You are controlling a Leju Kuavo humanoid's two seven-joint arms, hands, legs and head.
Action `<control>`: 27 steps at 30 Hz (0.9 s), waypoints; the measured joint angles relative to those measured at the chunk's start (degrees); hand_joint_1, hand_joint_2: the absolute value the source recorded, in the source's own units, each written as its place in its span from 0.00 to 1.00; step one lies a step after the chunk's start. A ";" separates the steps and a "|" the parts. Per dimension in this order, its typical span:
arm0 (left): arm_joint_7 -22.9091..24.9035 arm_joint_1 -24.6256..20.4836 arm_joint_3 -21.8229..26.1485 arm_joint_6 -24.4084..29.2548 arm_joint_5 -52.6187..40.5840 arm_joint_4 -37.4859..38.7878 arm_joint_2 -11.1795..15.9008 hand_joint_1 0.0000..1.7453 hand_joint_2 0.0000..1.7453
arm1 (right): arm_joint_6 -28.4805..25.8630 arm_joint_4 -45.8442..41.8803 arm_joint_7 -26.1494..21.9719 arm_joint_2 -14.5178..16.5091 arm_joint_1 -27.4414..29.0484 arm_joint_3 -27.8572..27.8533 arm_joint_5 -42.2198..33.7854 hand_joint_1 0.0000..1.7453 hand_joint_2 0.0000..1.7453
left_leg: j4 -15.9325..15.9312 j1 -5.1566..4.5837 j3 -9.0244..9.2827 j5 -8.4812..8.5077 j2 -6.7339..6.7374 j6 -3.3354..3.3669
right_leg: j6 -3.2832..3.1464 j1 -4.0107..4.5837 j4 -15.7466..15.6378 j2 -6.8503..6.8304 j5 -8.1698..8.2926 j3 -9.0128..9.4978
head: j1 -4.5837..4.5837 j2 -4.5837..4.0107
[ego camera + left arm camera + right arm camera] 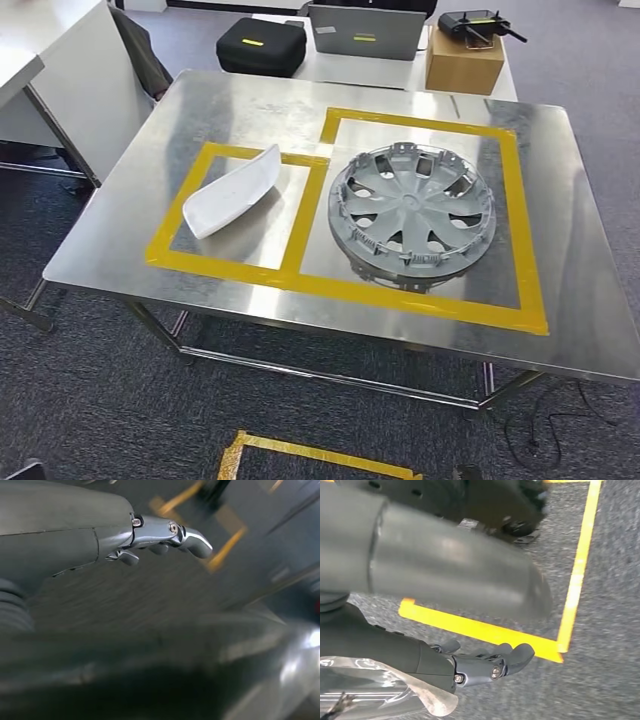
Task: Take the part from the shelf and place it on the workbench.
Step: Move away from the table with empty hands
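Ribbed grey hubcap [413,212], glossy steel workbench [113,230]

The left hand [158,537] is seen from its wrist camera with fingers stretched out straight and nothing held. The right hand [486,662] is seen likewise extended, fingers only slightly bent; whether anything is gripped cannot be told.

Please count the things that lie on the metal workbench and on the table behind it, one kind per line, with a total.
White curved part: 1
Grey wheel cover: 1
Black case: 1
Laptop: 1
Cardboard box: 1
Black device on the box: 1
Total: 6
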 joint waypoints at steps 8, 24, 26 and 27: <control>15.11 -4.15 4.32 -26.00 2.65 25.70 1.43 0.00 1.00 | 0.20 0.07 11.95 -0.04 0.00 -0.39 -29.81 0.00 1.00 | 4.30 0.28 -2.90 -0.49 -0.07 -2.53 | -3.35 0.08 -14.47 0.00 -1.28 8.82 | -0.07 0.00; 8.41 -12.52 6.96 -18.94 -9.99 47.32 3.99 0.00 0.00 | 0.48 0.14 4.09 -0.06 -0.04 -0.56 -10.94 0.00 0.00 | 1.25 0.29 3.87 -3.76 -0.61 -2.08 | -2.23 0.06 -13.64 -0.34 0.20 6.82 | -0.29 0.00; 7.56 -13.56 7.02 -18.06 -11.70 49.68 4.26 0.00 0.00 | 0.57 0.15 3.14 -0.05 -0.03 -0.56 -8.63 0.00 0.00 | 1.29 0.13 3.81 -3.75 -0.60 -1.87 | -1.96 -0.11 -13.82 -0.30 0.36 6.63 | -0.31 0.00; 7.12 -14.08 7.04 -17.62 -12.55 50.77 4.40 0.00 0.00 | 0.61 0.16 2.67 -0.04 -0.03 -0.56 -7.50 0.00 0.00 | 1.30 0.05 3.79 -3.75 -0.60 -1.69 | -1.87 -0.17 -13.89 -0.31 0.41 6.47 | -0.31 0.00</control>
